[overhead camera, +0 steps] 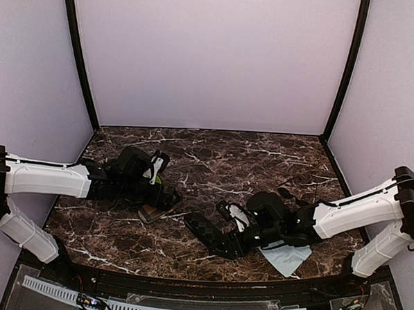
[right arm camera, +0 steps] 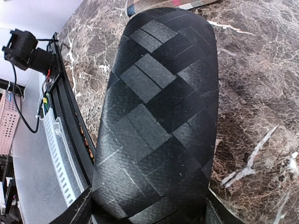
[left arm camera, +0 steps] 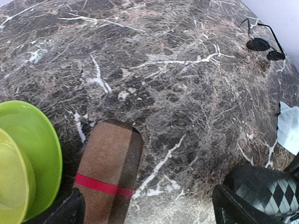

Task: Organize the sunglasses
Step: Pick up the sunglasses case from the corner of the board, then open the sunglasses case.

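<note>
Left of the desk's centre, the left claw [overhead camera: 160, 194] is held spread wide above a brown striped case [left arm camera: 110, 172]. Near the front edge, a black chequered case [right arm camera: 159, 116] is pinched by the right claw [overhead camera: 241, 233]. The sunglasses [left arm camera: 264, 44] are seen behind it toward the right edge, nearer that arm.

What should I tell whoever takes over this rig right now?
Left tool: open, over the brown striped case.
Right tool: shut on the black case.
Sunglasses: one pair lies loose on the table, beyond the right tool; no second pair in view.
Light blue cloth: under the right arm.
Done: nothing visibly put away.
Left: probably getting the glasses into a case.
</note>
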Tool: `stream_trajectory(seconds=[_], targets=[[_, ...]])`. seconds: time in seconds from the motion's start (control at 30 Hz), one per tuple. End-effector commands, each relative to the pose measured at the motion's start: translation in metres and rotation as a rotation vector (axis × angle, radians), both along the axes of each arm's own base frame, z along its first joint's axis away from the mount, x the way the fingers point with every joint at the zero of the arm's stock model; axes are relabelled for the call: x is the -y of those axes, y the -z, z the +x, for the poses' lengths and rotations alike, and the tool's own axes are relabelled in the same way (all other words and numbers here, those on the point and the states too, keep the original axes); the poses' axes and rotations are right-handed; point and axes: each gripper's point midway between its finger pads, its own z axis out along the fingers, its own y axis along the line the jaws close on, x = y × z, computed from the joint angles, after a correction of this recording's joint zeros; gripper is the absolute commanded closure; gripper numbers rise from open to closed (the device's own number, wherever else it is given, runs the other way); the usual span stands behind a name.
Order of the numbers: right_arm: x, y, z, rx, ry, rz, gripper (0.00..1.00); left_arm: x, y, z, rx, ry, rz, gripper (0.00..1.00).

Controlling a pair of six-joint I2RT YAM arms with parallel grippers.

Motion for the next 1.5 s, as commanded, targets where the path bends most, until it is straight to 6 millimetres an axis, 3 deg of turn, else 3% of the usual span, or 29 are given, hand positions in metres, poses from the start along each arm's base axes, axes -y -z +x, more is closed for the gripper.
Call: stream_trajectory(seconds=[0.0, 0.2, 0.33, 0.63, 1.03, 1.07, 1.47], targets=[[-0.007, -0.025, 0.01, 0.018, 0.028, 0.126, 0.67, 0.012, 0.0, -0.02, 0.011, 0.077, -0.075, 0.04], [-0.004, -0.04, 0.028, 0.009, 0.111, 0.214, 0.73, 0.025, -0.034, -0.043, 0.043, 0.117, -0.406, 0.05], [-0.017, -0.056, 0.03, -0.005, 0.088, 0.277, 0.77, 0.032, -0.053, -0.058, 0.038, 0.166, -0.588, 0.05], [-0.035, -0.099, 0.032, 0.01, 0.058, 0.41, 0.78, 0.049, -0.09, -0.072, 0.032, 0.271, -0.844, 0.05], [-0.042, -0.134, 0.037, 0.062, 0.049, 0.512, 0.78, 0.06, -0.1, -0.073, 0.021, 0.325, -0.914, 0.01], [-0.044, -0.138, 0.029, 0.028, 0.012, 0.53, 0.79, 0.061, -0.1, -0.075, 0.018, 0.335, -0.922, 0.01], [-0.046, -0.151, 0.024, 0.004, -0.017, 0.569, 0.8, 0.068, -0.107, -0.085, -0.006, 0.422, -1.036, 0.01]])
